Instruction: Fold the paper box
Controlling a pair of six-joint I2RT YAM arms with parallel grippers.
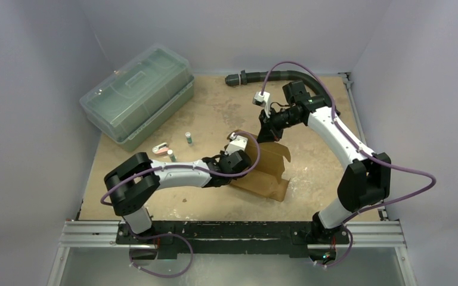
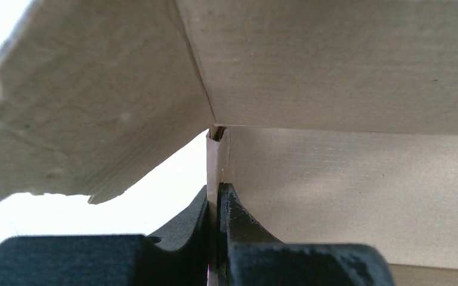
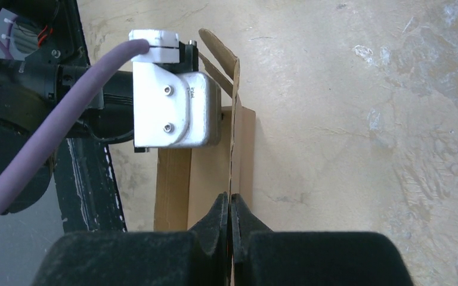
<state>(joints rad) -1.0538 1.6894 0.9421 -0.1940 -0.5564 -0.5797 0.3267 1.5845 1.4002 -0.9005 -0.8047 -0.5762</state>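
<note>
Jaws pinching paper box [image 1: 269,179], plastic bin [image 1: 137,98] — lidded

Pale grey walls [image 1: 244,30] enclose a scuffed tan tabletop [image 1: 226,113].

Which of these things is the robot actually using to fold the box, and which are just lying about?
In use: paper box, pinched by the left gripper and the right gripper.
Lying about: plastic bin, two small vials, small pink item.
</note>
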